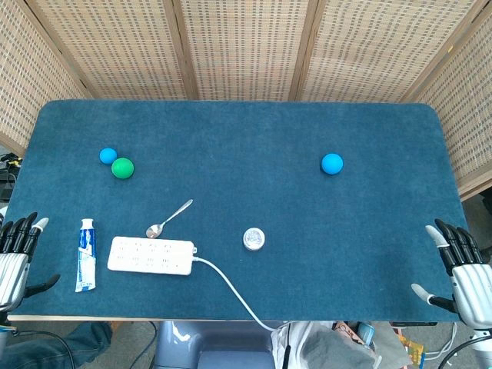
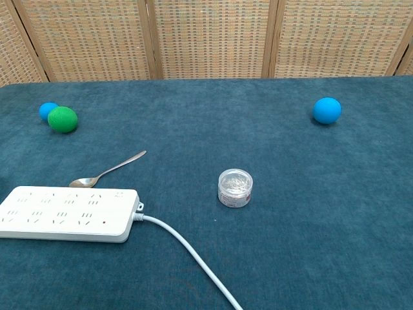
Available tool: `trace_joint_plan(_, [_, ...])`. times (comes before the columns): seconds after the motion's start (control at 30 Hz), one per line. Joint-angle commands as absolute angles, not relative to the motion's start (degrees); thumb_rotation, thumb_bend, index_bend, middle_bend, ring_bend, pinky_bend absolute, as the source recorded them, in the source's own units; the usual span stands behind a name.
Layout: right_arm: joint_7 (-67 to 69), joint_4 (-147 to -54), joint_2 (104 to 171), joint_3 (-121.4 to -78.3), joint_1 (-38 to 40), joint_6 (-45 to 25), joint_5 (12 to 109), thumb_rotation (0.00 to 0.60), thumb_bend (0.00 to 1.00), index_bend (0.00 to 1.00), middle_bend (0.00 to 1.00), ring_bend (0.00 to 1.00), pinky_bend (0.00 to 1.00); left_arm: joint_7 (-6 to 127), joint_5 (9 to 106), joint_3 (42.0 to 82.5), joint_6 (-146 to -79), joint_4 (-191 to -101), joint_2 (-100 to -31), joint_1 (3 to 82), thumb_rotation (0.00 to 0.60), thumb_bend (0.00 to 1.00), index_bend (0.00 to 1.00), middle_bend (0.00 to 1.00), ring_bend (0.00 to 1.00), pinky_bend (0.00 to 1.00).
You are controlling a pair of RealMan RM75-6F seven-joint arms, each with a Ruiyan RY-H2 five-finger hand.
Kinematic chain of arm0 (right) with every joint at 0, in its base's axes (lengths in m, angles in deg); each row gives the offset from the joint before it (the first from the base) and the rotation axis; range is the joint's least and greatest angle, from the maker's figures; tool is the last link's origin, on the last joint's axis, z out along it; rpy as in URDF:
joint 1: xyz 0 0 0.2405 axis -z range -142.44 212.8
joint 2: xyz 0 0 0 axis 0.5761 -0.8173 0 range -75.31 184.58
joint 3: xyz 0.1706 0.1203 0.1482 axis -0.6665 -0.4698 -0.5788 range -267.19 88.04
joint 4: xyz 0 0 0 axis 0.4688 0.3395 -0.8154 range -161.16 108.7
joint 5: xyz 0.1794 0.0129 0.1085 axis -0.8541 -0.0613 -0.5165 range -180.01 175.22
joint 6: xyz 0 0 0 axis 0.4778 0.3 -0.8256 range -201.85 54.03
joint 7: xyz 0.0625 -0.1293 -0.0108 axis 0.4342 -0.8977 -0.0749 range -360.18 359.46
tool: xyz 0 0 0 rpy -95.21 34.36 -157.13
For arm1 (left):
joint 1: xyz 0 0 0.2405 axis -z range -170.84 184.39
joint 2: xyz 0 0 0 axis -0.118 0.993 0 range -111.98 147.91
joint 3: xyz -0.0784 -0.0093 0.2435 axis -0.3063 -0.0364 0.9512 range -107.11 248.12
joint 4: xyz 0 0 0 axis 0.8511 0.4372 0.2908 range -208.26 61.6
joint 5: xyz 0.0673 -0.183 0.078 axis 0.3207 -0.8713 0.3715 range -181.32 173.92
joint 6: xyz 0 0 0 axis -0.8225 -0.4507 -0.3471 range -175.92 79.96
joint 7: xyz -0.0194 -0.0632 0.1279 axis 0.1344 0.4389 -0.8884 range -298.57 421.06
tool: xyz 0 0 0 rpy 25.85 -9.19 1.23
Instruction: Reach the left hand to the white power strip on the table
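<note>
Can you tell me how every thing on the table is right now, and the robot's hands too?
white power strip: flat, untouched
cord: runs off the near edge
spoon: bowl toward strip
toothpaste tube: flat, cap on
small clear jar: upright, lid on
left hand: open, holds nothing
right hand: open, holds nothing

A dark blue carpeted tabletop [image 1: 246, 131] filled the scene. Behind it stood woven rattan screen panels [image 1: 238, 46] in wooden frames, evenly lit.
</note>
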State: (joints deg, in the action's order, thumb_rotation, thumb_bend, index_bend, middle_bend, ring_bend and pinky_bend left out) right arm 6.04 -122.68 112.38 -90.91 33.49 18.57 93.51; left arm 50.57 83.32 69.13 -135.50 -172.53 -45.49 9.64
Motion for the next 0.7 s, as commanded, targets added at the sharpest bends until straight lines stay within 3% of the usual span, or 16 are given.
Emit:
trace_joint_plan(0.03, [6.1, -122.6, 112.4, -90.9, 33.5, 18.6, 93.4, 0.6, 0.0, 0.0, 0.0, 0.0, 0.0, 50.6, 83.4, 69.2, -135.5, -172.5, -45.5, 9.6, 0.6, 0.0, 0.0, 0.0, 0.0, 0.0])
trace_joint_plan(0.27, [6.2, -122.7, 112.4, -90.9, 33.5, 18.5, 93.5, 0.6, 0.0, 0.0, 0.0, 0.0, 0.0, 50.6, 84.2, 69.4, -135.7, -172.2, -45.7, 9.7, 0.6, 0.0, 0.0, 0.0, 0.0, 0.0])
trace_joint_plan(0.3, [6.2, -122.7, 112.3, -90.9, 33.5, 18.6, 93.5, 0.6, 0.0, 0.0, 0.0, 0.0, 0.0, 50.6, 84.3, 69.5, -135.5, -172.2, -45.8, 9.7, 0.6, 0.0, 0.0, 0.03, 0.0, 0.0])
trace_joint_plan(0.33, [6.2, -122.8, 112.3, -90.9, 33.5, 18.7, 93.6, 0.6, 0.0, 0.0, 0.0, 0.0, 0.0, 51.0, 84.5, 69.5, -135.4, -172.2, -46.0, 9.8, 0.6, 0.0, 0.0, 0.14, 0.05, 0.0])
trace_joint_plan(0.37, [6.2, -122.9, 112.3, -91.0, 33.5, 18.7, 93.6, 0.6, 0.0, 0.0, 0.0, 0.0, 0.0, 51.7, 84.5, 69.3, -135.2, -172.2, -46.6, 10.1, 0.6, 0.0, 0.0, 0.38, 0.21, 0.1])
trace_joint_plan(0.4, [6.2, -122.9, 112.3, -91.0, 33.5, 18.8, 93.5, 0.6, 0.0, 0.0, 0.0, 0.0, 0.0, 52.2, 84.3, 69.3, -134.8, -172.2, -47.0, 10.2, 0.6, 0.0, 0.0, 0.64, 0.42, 0.3])
trace_joint_plan(0.43, [6.2, -122.9, 112.3, -91.0, 33.5, 18.7, 93.4, 0.6, 0.0, 0.0, 0.0, 0.0, 0.0, 53.3, 84.0, 69.5, -133.9, -172.6, -47.5, 10.5, 0.6, 0.0, 0.0, 0.8, 0.57, 0.47])
trace_joint_plan(0.47, [6.4, -122.9, 112.2, -91.0, 33.6, 18.7, 93.3, 0.6, 0.0, 0.0, 0.0, 0.0, 0.0, 55.1, 84.5, 69.4, -133.3, -172.4, -48.4, 11.1, 0.6, 0.02, 0.0, 0.92, 0.75, 0.73])
trace_joint_plan(0.5, [6.5, -123.0, 112.2, -91.1, 33.6, 18.7, 93.2, 0.6, 0.0, 0.0, 0.0, 0.0, 0.0, 55.4, 84.7, 69.4, -133.0, -172.0, -49.4, 11.3, 0.6, 0.07, 0.0, 0.97, 0.86, 0.89])
trace_joint_plan(0.53, [6.6, -122.9, 112.2, -91.1, 33.6, 18.7, 93.1, 0.6, 0.0, 0.0, 0.0, 0.0, 0.0, 54.5, 85.1, 69.6, -132.5, -171.5, -50.5, 11.7, 0.6, 0.13, 0.0, 0.99, 0.92, 0.95])
trace_joint_plan(0.57, [6.8, -122.9, 112.1, -91.1, 33.6, 18.7, 93.0, 0.6, 0.0, 0.0, 0.0, 0.0, 0.0, 53.4, 85.3, 69.9, -131.9, -171.5, -51.8, 12.0, 0.6, 0.25, 0.0, 1.0, 0.97, 0.99])
trace_joint_plan(0.63, [7.1, -122.8, 112.1, -91.1, 33.5, 18.6, 92.9, 0.6, 0.0, 0.0, 0.0, 0.0, 0.0, 53.2, 84.7, 70.8, -129.4, -172.9, -52.8, 12.6, 0.6, 0.53, 0.0, 1.0, 1.0, 1.0])
trace_joint_plan(0.7, [7.2, -122.8, 112.1, -91.2, 33.5, 18.5, 92.8, 0.6, 0.0, 0.0, 0.0, 0.0, 0.0, 53.9, 84.0, 71.4, -126.5, -174.7, -52.9, 13.6, 0.6, 0.87, 0.0, 1.0, 1.0, 1.0])
